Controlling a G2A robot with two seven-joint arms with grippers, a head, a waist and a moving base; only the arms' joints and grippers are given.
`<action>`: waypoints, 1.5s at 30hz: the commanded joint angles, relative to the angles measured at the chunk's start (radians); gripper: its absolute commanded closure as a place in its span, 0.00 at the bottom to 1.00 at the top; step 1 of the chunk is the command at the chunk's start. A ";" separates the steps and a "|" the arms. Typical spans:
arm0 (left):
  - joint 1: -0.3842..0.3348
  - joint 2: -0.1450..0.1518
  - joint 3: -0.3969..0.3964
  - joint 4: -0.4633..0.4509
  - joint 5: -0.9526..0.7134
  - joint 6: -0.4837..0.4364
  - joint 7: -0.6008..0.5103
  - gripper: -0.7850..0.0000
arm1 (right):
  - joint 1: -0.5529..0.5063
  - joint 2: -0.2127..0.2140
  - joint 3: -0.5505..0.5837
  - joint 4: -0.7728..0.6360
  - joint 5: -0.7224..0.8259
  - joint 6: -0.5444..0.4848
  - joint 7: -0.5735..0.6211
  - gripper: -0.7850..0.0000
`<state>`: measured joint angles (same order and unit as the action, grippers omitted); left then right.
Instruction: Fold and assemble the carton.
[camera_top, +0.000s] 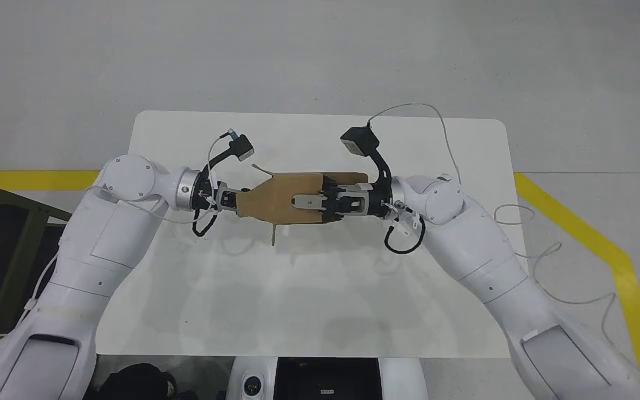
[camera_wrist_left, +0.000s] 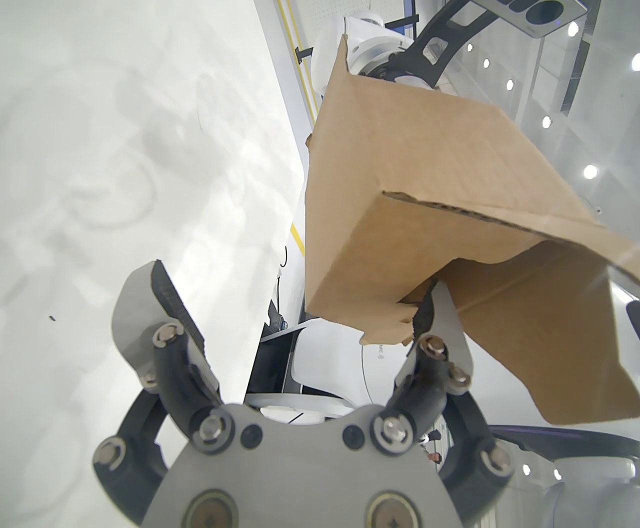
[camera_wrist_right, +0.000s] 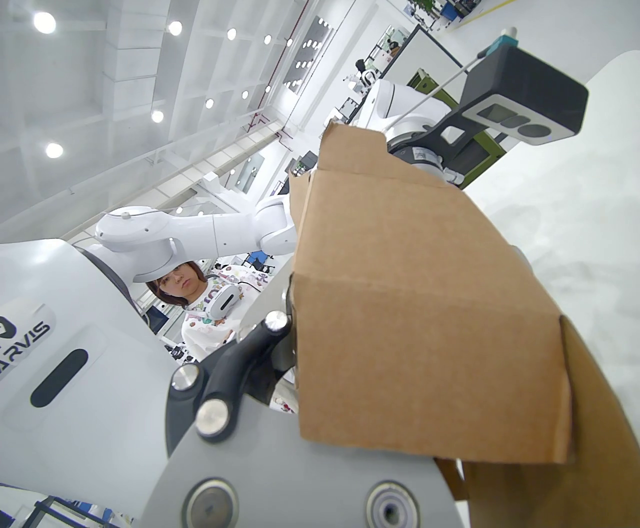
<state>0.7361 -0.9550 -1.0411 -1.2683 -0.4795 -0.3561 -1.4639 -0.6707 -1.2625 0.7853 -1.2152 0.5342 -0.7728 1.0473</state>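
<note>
Top view: carton (camera_top: 280, 197) aloft between both arms, above surface (camera_top: 200, 300); right hand (camera_top: 325, 200) clamped on one end; left hand (camera_wrist_left: 295, 307) spread open, one finger under flap; body looks partly squared; end flaps loose, closing left.

A white, round-cornered table (camera_top: 200, 300) stands on grey floor (camera_top: 300, 50) marked with a yellow line (camera_top: 40, 180).

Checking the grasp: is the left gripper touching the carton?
Touching. In the left wrist view, one finger of the left gripper meets a corner of the carton; the other stands clear.
</note>
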 joint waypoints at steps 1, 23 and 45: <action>0.000 0.000 0.001 -0.001 0.001 -0.001 0.001 0.00 | 0.003 -0.001 -0.004 0.003 0.003 -0.001 -0.001 1.00; -0.010 -0.002 0.007 0.008 -0.009 -0.003 0.003 0.00 | 0.025 -0.007 -0.051 0.015 0.022 -0.010 -0.010 1.00; 0.041 0.029 -0.070 -0.050 -0.032 -0.031 0.031 0.00 | 0.003 0.017 0.009 0.052 0.012 -0.035 -0.035 1.00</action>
<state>0.7746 -0.9271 -1.1096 -1.3145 -0.5115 -0.3839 -1.4364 -0.6668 -1.2460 0.7928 -1.1619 0.5462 -0.8089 1.0112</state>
